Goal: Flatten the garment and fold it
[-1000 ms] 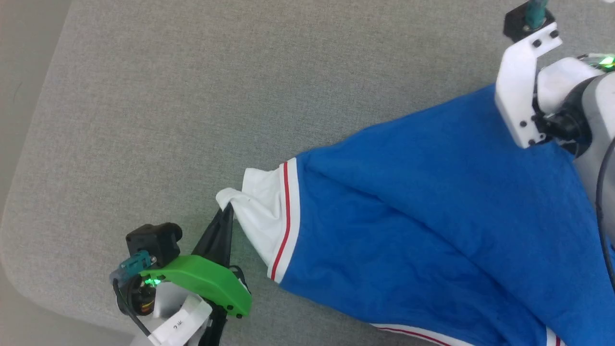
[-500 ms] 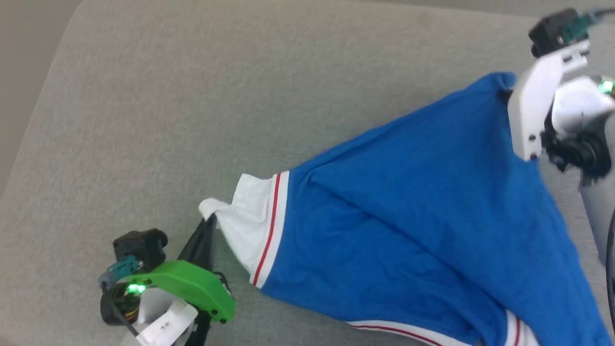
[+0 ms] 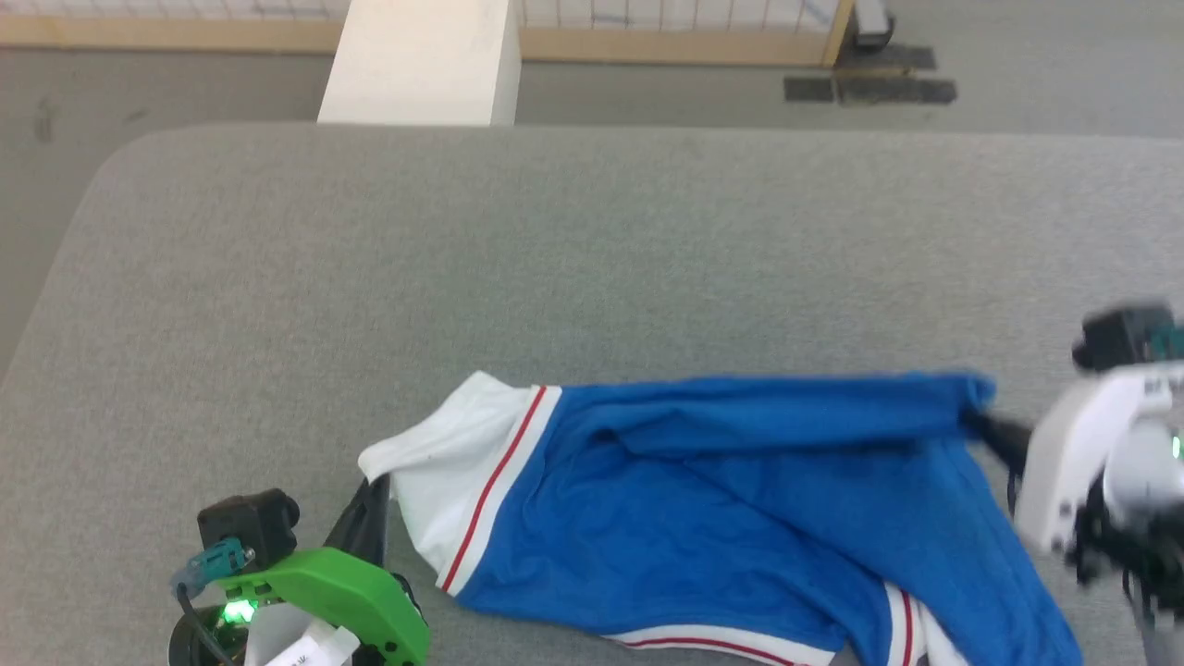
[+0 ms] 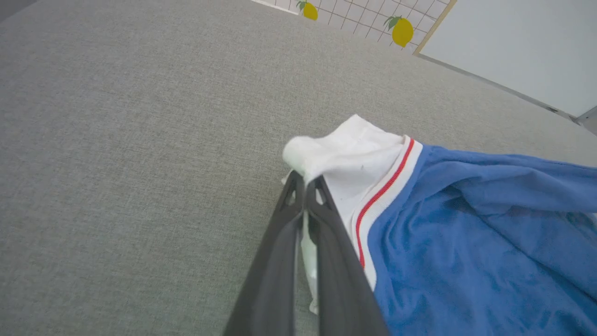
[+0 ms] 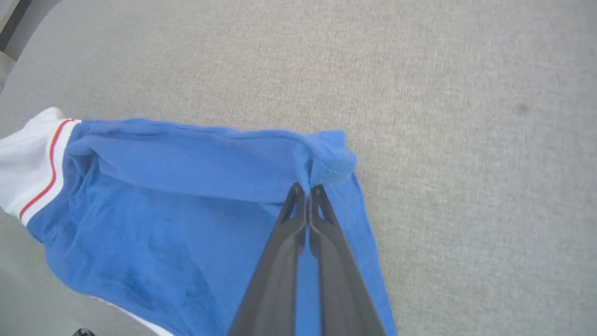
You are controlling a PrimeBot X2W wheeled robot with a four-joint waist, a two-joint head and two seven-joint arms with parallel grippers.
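The garment (image 3: 721, 499) is a bright blue jersey T-shirt with white, red-striped trim, stretched left to right over the grey table (image 3: 592, 259). My left gripper (image 3: 375, 486) is shut on its white sleeve corner at the lower left. In the left wrist view the left gripper (image 4: 305, 179) pinches the white cloth of the garment (image 4: 466, 233). At the right, my right gripper (image 3: 988, 425) is shut on a bunched blue corner. The right wrist view shows the right gripper (image 5: 308, 189) clamped on that blue fold of the garment (image 5: 186, 205). The printed lettering is hidden.
Beyond the table's far edge are a white block (image 3: 421, 60), a wood-framed tiled wall (image 3: 666, 28) and grey floor. Bare grey tabletop lies behind and to the left of the shirt. The table's rounded left corner (image 3: 102, 185) is on the far side.
My right gripper has shut on the blue corner and drawn it up and back toward me. The head view has tilted up, bringing the table's far edge and the room into view. Left grip unchanged.
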